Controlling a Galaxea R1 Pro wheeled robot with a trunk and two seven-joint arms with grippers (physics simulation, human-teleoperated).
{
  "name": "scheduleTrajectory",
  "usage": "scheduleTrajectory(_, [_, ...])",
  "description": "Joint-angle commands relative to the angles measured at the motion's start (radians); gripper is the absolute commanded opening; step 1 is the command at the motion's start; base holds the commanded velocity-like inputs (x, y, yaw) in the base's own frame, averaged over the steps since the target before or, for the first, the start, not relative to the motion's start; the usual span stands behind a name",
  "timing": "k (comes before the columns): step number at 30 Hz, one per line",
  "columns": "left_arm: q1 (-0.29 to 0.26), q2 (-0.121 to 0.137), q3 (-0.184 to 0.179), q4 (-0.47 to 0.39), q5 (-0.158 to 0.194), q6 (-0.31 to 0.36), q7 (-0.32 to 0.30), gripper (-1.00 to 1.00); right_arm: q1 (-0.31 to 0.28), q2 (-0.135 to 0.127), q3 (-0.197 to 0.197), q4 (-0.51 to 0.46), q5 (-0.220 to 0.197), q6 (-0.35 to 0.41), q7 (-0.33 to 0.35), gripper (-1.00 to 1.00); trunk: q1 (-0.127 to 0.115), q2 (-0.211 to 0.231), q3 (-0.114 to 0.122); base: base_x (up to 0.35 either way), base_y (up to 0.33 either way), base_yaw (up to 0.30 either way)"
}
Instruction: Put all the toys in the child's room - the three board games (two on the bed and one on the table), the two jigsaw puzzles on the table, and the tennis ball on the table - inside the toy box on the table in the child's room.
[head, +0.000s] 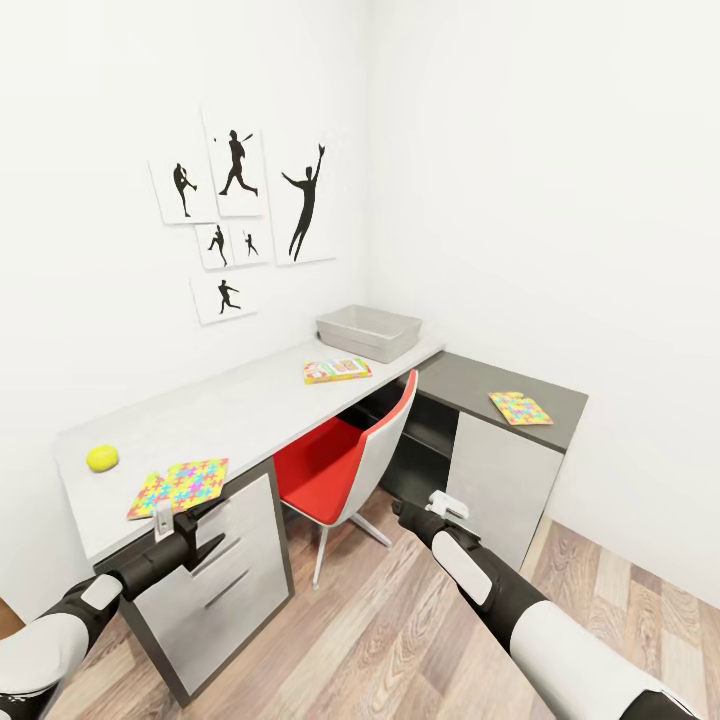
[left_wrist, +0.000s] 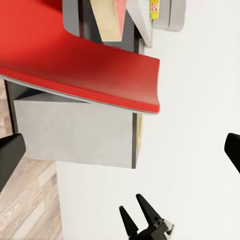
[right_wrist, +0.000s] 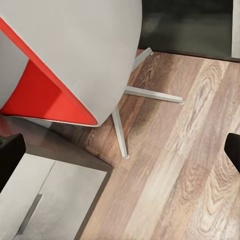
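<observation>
White walls (head: 520, 180) enclose the corner, with black silhouette sports pictures (head: 240, 220) mounted on the left wall. Wood-plank floor (head: 400, 640) runs beneath. An L-shaped counter (head: 230, 415) follows both walls: a light grey top on the left run, a dark grey corner section (head: 480, 385) on the right, white drawers (head: 225, 580) at the near end.

A red chair (head: 345, 465) with a grey shell sits tucked under the counter between the two runs; its thin metal legs rest on the floor.

The toy box (head: 368, 332), pale grey with sloping sides, stands at the far end of the light top, near the corner. Just in front of it lies one board game (head: 337, 370), flat. One jigsaw puzzle (head: 180, 487) lies flat at the near edge of the light top; the second jigsaw puzzle (head: 520, 408) lies on the dark section, well apart from the first. The tennis ball (head: 102, 458) rests on the light top, near the first puzzle and closer to the wall.

Left tool (head: 165, 520) hovers at the near counter edge, just beside the first puzzle; its fingers stand wide apart and hold nothing. Right tool (head: 445, 503) hangs over the floor in front of the dark section; its fingers are also spread wide, empty.
</observation>
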Motion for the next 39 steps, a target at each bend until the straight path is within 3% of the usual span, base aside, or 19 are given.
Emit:
scheduleTrajectory(1, [-0.001, 0.000, 0.008, -0.001, -0.010, 0.000, -0.005, 1.00, -0.001, -0.001, 0.003, -0.002, -0.005, 0.002, -0.007, 1.00, 0.000, -0.001, -0.001, 0.000, 0.000, 0.000])
scheduleTrajectory(12, [-0.001, 0.000, 0.008, -0.001, -0.013, -0.024, -0.063, 1.00, -0.001, -0.001, 0.009, -0.002, -0.005, 0.002, -0.007, 1.00, 0.000, -0.001, -0.001, 0.021, 0.000, 0.000])
scheduleTrajectory(31, [0.000, 0.001, 0.008, -0.001, -0.014, -0.023, -0.074, 1.00, -0.001, -0.001, 0.023, -0.002, -0.005, 0.002, -0.007, 1.00, 0.000, -0.001, -0.001, 0.004, 0.000, 0.000])
scheduleTrajectory(39, [0.000, 0.016, 0.008, -0.001, -0.013, -0.023, -0.077, 1.00, -0.001, -0.001, 0.023, -0.002, -0.005, 0.002, -0.007, 1.00, 0.000, -0.001, -0.001, 0.000, 0.000, 0.000])
